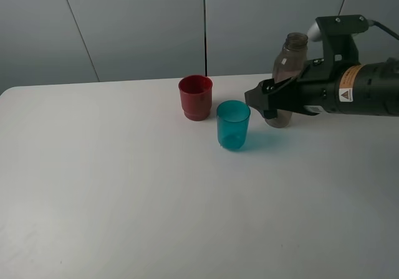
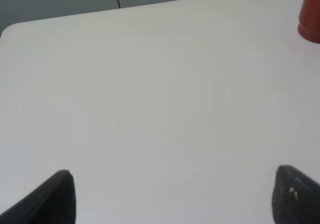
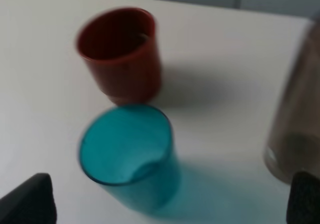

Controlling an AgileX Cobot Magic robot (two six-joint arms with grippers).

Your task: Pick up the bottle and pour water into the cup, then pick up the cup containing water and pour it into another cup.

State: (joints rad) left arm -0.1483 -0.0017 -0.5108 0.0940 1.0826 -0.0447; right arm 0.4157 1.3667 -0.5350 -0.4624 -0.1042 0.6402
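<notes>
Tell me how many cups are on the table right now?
2. The red cup stands farther back on the table; the teal cup stands just in front of it to the right, beside the bottle. None looks hidden.

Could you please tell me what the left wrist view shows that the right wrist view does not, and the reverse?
Only the left wrist view shows the left tool, open over a wide bare stretch of the table. Only the right wrist view shows the teal cup, the lower part of the bottle and the open right tool. Both show the red cup, though the left wrist view catches just its edge, along with the white tabletop.
</notes>
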